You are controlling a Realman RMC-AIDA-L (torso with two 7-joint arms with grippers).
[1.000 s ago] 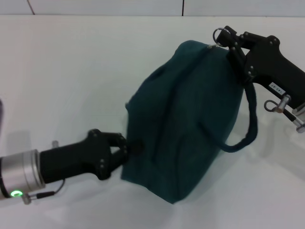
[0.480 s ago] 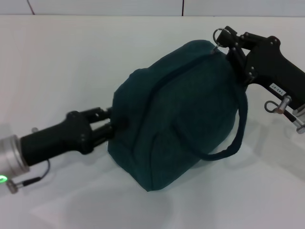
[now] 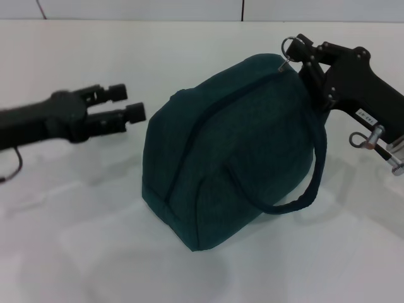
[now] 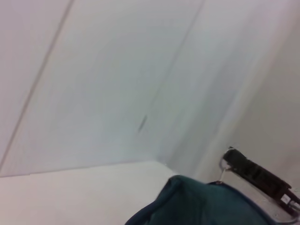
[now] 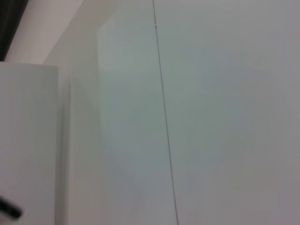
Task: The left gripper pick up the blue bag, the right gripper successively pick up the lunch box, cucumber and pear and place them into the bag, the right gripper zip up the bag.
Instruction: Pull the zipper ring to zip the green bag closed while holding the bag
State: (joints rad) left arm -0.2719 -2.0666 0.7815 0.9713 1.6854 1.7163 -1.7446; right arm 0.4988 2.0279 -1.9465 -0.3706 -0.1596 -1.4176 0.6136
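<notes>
The blue bag point(image 3: 233, 145) stands on the white table, its zipper closed along the top. One loop handle point(image 3: 310, 189) hangs down its right side. My right gripper point(image 3: 303, 55) is at the bag's upper right end, shut on the ring zipper pull point(image 3: 291, 45). My left gripper point(image 3: 128, 102) hovers open to the left of the bag, a short gap away and touching nothing. In the left wrist view the bag's top point(image 4: 201, 206) shows, with the right gripper point(image 4: 234, 161) behind it. The lunch box, cucumber and pear are out of view.
A white table point(image 3: 82, 240) spreads all around the bag, with a white wall point(image 3: 189, 9) along its far edge. The right wrist view shows only white wall panels point(image 5: 211, 117).
My left gripper has let go of the bag's left end, opened, and drawn back up and to the left. The bag's left end shifted left. The right gripper has not moved.
</notes>
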